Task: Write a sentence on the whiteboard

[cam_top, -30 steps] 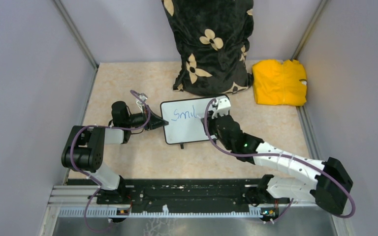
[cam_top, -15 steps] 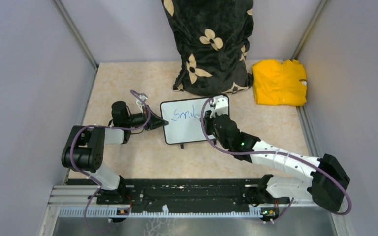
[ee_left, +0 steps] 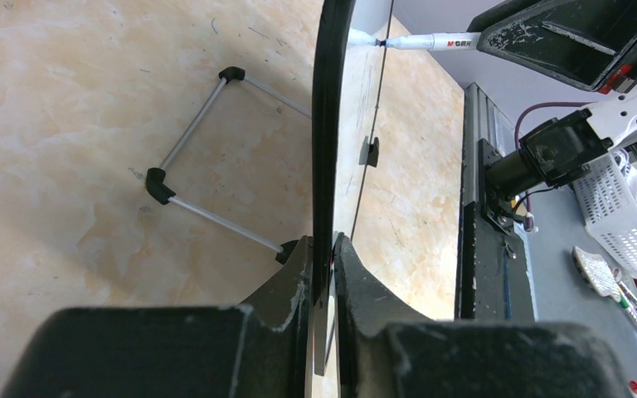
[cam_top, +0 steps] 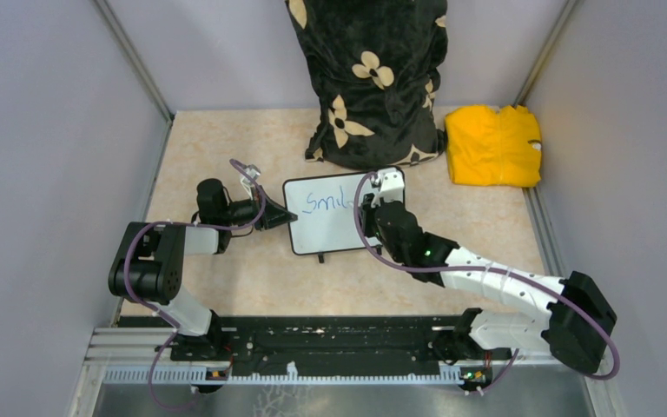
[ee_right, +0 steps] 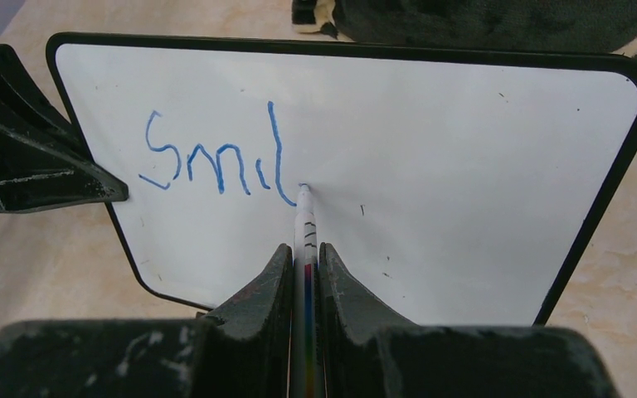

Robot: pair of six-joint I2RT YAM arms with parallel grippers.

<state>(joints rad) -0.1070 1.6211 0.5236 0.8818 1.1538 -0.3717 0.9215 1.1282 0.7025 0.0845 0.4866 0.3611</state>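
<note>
The whiteboard (cam_top: 334,228) stands propped up on the table's middle, white with a thin dark frame (ee_right: 605,191). Blue marker text reading "Smil" (ee_right: 216,162) stands on its upper left (cam_top: 326,201). My left gripper (cam_top: 278,217) is shut on the board's left edge (ee_left: 323,166). My right gripper (cam_top: 372,204) is shut on a white marker (ee_right: 305,240), its tip touching the board just right of the "l". In the left wrist view the marker (ee_left: 431,41) meets the board edge-on.
A black flowered bag (cam_top: 369,78) stands just behind the board. A yellow cloth (cam_top: 493,145) lies at the back right. Grey walls close three sides. A wire stand (ee_left: 207,149) lies on the table beside the board.
The right gripper with the marker has shifted slightly left and down along the board, and the blue "l" after the "i" was already there. The left arm has not moved.
</note>
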